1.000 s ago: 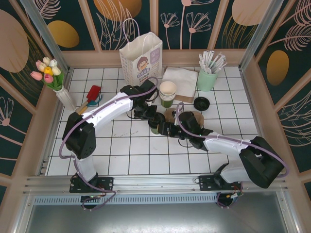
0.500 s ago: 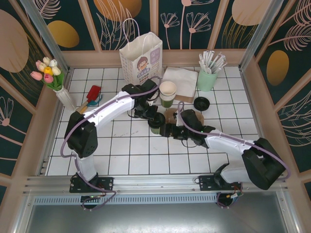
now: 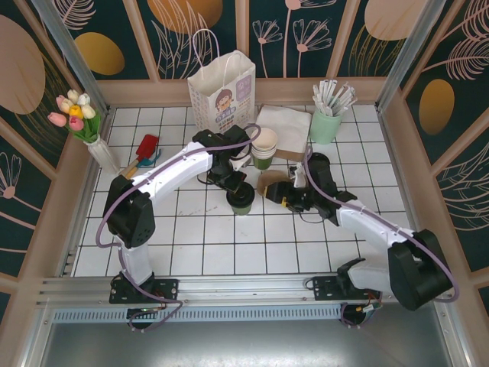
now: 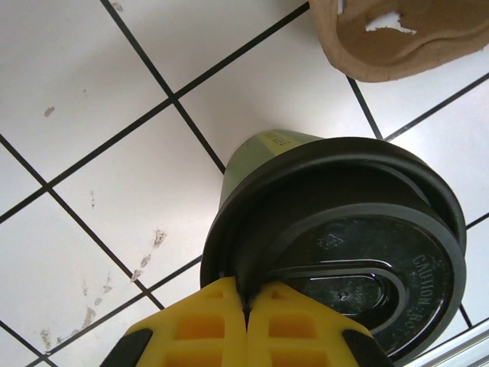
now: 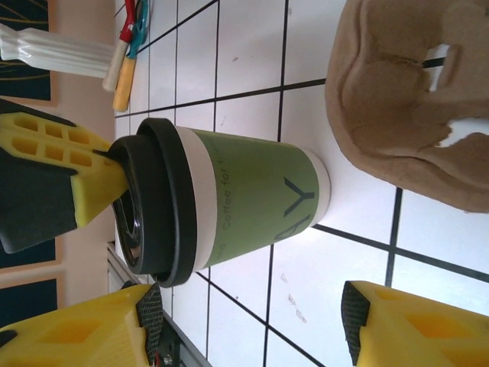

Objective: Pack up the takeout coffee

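White square tiles with dark grout make up the table [image 3: 191, 237], walled in by dark floral panels. Since a second ago the right gripper [image 3: 284, 197] has drawn back to the right, away from the small green paper takeout coffee cup [image 3: 241, 199] with its black plastic lid [image 4: 359, 252]. Its yellow fingers stand wide apart, and the cup ahead of them is untouched.

The cup has stayed upright on a tile near the table's middle, just left of the brown moulded-pulp carrier [image 3: 271, 181]. The left gripper [image 4: 246, 302] has its fingertips pressed together, nipping the lid's rim.

As I read it, the lid is on and the left arm now has sole charge. The cup has yet to reach the white paper bag [image 3: 221, 92] at the far side.

Counted:
- one lidded cup
- one carrier
- one bag
- one loose flat black lid [image 3: 317, 162]
- one stack of open paper cups [image 3: 264, 144]
- one mint-green pot of wrapped straws [image 3: 326, 122]
- two grippers
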